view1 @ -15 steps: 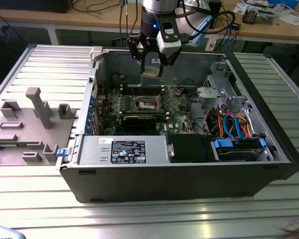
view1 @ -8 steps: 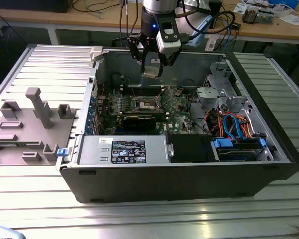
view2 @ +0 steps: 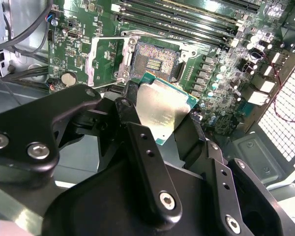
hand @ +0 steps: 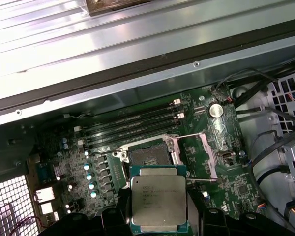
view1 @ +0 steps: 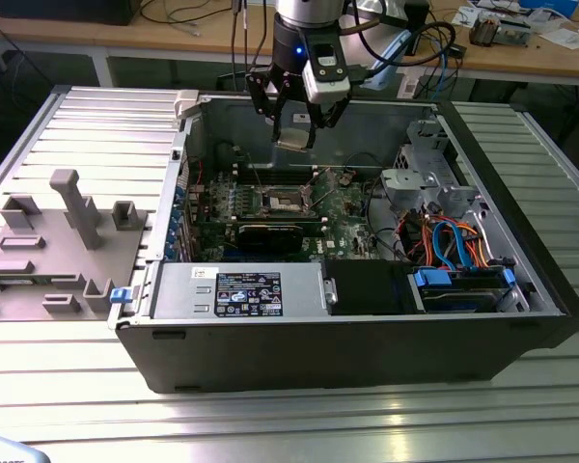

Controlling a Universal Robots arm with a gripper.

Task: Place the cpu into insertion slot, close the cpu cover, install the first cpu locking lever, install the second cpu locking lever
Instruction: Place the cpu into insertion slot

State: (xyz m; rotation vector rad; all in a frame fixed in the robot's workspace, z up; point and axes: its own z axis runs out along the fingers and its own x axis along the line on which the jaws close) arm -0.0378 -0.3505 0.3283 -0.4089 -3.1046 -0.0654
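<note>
My gripper (view1: 293, 133) hangs over the open computer case, shut on the cpu (view1: 291, 141), a flat square chip with a silver-grey top. Both wrist views show the cpu (view2: 160, 110) (hand: 158, 198) pinched at its edges between the black fingers (view2: 129, 101), well above the board. The insertion slot (view1: 282, 200) (view2: 155, 62) (hand: 150, 156) lies bare below it, a dark square socket on the green board. The cpu cover (hand: 206, 157) (view2: 105, 61) is swung open beside the socket. Two thin metal locking levers (hand: 189, 135) stand released along the socket's sides.
Long memory slots (hand: 132, 125) run beside the socket. A black card (view1: 270, 236), a labelled power supply box (view1: 241, 289), a drive cage (view1: 425, 169) and coloured cables (view1: 454, 241) crowd the case. A grey fixture tray (view1: 58, 236) lies at the exterior view's left.
</note>
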